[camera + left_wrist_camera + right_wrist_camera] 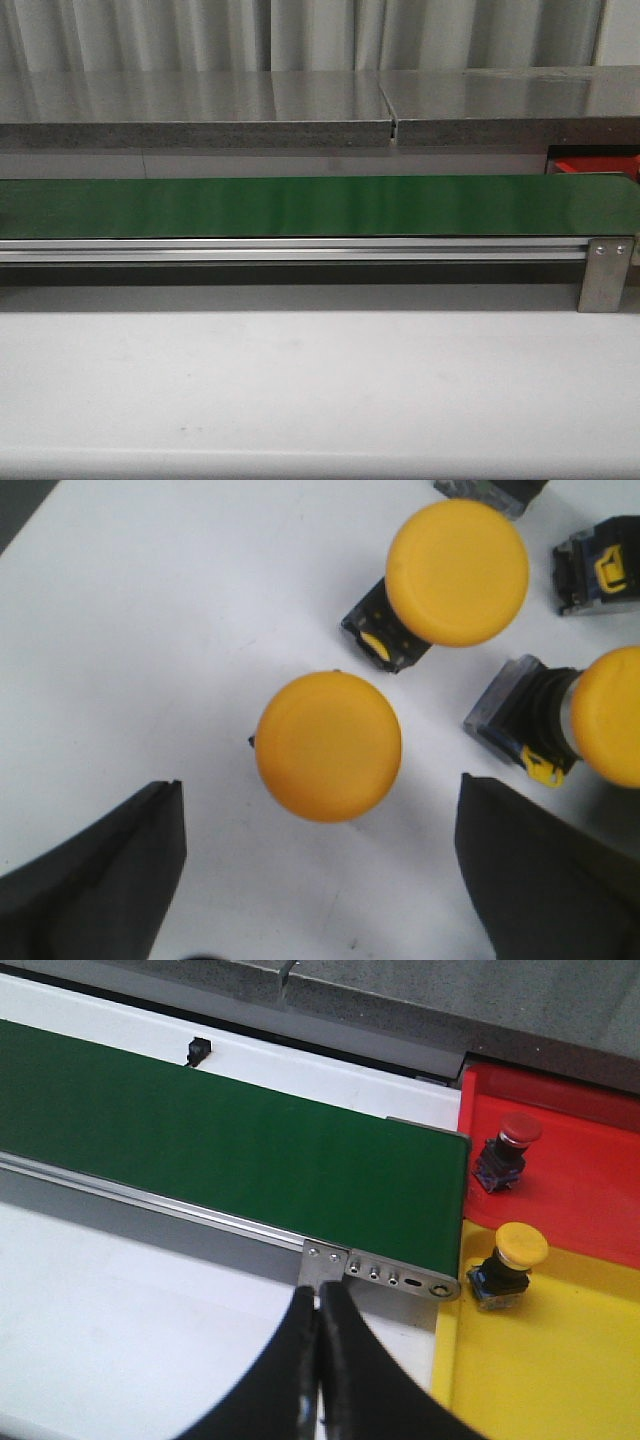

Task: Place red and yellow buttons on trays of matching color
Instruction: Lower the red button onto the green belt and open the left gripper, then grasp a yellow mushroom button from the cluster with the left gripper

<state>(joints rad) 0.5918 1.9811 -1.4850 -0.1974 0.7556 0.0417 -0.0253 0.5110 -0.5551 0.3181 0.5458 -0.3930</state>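
Left fingers (100,880) spread wide over three yellow buttons (328,745) on white table (150,630).
Right gripper (318,1360) pinched together; one red button (506,1148) in red tray (590,1180), one yellow (508,1263) in yellow tray (560,1370), beside green belt (220,1140).

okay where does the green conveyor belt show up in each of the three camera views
Front view: the green conveyor belt runs as a band across the whole picture, beyond the white table.
Left wrist view: not in it; only yellow buttons on a white surface, between the open left gripper fingers.
Right wrist view: the belt runs diagonally, ending beside the red tray and yellow tray.
Shared landmark: the metal end bracket at the belt's end.
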